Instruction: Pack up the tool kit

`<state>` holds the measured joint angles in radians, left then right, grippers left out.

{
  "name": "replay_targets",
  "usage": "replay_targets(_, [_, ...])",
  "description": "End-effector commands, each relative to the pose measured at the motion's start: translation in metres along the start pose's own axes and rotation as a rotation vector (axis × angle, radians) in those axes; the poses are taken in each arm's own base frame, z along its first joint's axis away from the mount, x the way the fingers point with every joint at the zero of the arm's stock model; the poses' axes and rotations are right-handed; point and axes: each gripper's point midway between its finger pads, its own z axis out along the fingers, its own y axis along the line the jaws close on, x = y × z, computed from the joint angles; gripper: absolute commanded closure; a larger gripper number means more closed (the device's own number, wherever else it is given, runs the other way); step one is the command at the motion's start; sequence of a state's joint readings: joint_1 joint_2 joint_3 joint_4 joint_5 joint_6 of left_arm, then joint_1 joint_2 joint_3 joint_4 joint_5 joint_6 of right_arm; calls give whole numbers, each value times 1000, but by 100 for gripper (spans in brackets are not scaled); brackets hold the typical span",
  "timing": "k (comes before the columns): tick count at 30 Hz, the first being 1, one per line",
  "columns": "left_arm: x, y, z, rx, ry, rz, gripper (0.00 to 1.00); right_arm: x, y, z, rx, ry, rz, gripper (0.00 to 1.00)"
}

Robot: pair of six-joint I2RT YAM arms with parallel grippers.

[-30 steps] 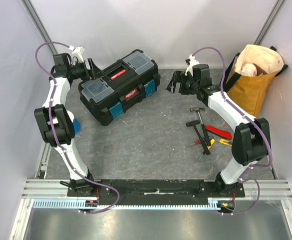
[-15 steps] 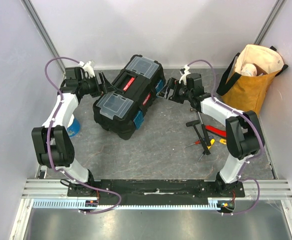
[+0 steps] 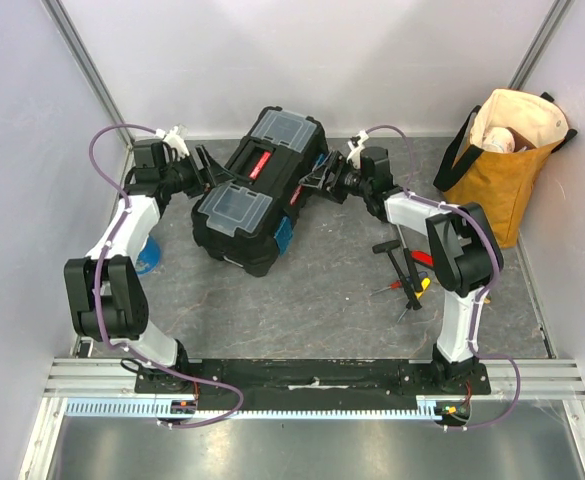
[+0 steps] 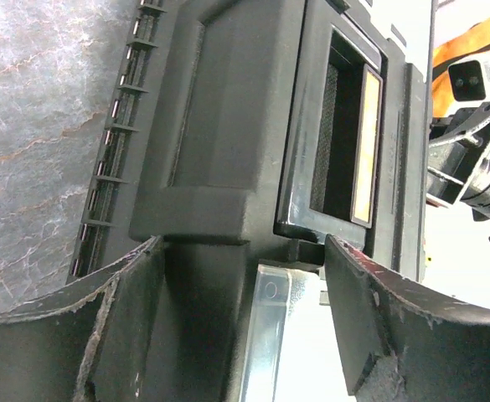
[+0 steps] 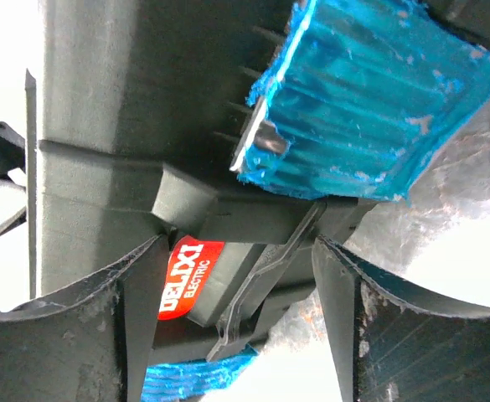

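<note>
Swung and slid rightward since 1 second ago, the toolbox (image 3: 242, 205) lies closed on the desk (image 3: 312, 300). The left tool (image 3: 205, 165), spread open, straddles its rear ridge, probably touching. The box is rigid, slick and likely heavy, so lift it by the red handle (image 3: 259, 165). The right tool (image 3: 314, 186), also unclenched, straddles the front edge by a blue latch (image 5: 370, 100) that only its wrist view shows clearly. The overhead view alone shows the loose hand tools (image 3: 409, 265).

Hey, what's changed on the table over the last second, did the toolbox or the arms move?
The toolbox turned counter-clockwise in the top view, its near-left end swinging toward the table's middle. The left gripper closed in on its back side, and the right gripper moved left to its front by a blue latch. Both are open. The loose hand tools, tote bag and cup stayed put.
</note>
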<state>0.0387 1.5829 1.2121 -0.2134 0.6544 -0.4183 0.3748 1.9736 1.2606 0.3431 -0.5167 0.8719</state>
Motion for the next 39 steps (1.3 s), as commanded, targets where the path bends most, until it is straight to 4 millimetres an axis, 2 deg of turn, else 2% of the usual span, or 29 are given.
replay_targets(1, [62,-57,17,164,223,-144,23,-33,16,24,-13,-100,-30,25])
replay_targets(5, [61,-62,22,159,222,-133,23,-42,11,34,13,-109,-52,26])
replay_targets(8, [44,-58,20,102,175,-80,23,-48,4,25,82,-136,-70,23])
replay_targets(9, [40,-54,19,67,165,-64,22,-51,2,19,111,-147,-78,21])
replay_targets(12, [2,-40,8,-24,73,-19,17,-68,-8,-6,200,-200,-108,14])
replay_targets(14, [-25,-29,-3,-76,4,-10,10,-80,-16,-25,248,-245,-130,2])
replay_targets(16, [-49,-20,-12,-147,-60,4,7,-93,-21,-46,287,-290,-143,2])
replay_targets(17, [-64,-9,-22,-199,-105,4,7,-98,-25,-56,308,-307,-143,2])
replay_targets(19, [-82,2,-34,-299,-164,27,6,-107,-36,-75,387,-359,-124,2])
replay_targets(22, [-103,20,-59,-460,-277,15,5,-106,-50,-97,479,-372,-150,2])
replay_targets(24, [-110,24,-69,-473,-298,34,5,-100,-53,-108,498,-375,-176,2])
replay_targets(26, [-109,26,-74,-436,-281,24,1,-94,-58,-114,513,-376,-180,2])
replay_targets(30, [-95,18,-74,-266,-245,-23,1,-57,-52,-103,368,-257,-138,2])
replay_targets(33, [-77,2,-67,-140,-201,-37,1,-35,-39,-99,216,-249,-54,2])
replay_targets(36, [-55,-17,-60,7,-131,-65,1,-23,-20,-92,71,-231,-4,2])
replay_targets(39, [-35,-27,-53,83,-79,-76,2,-8,7,-82,-65,-177,4,2])
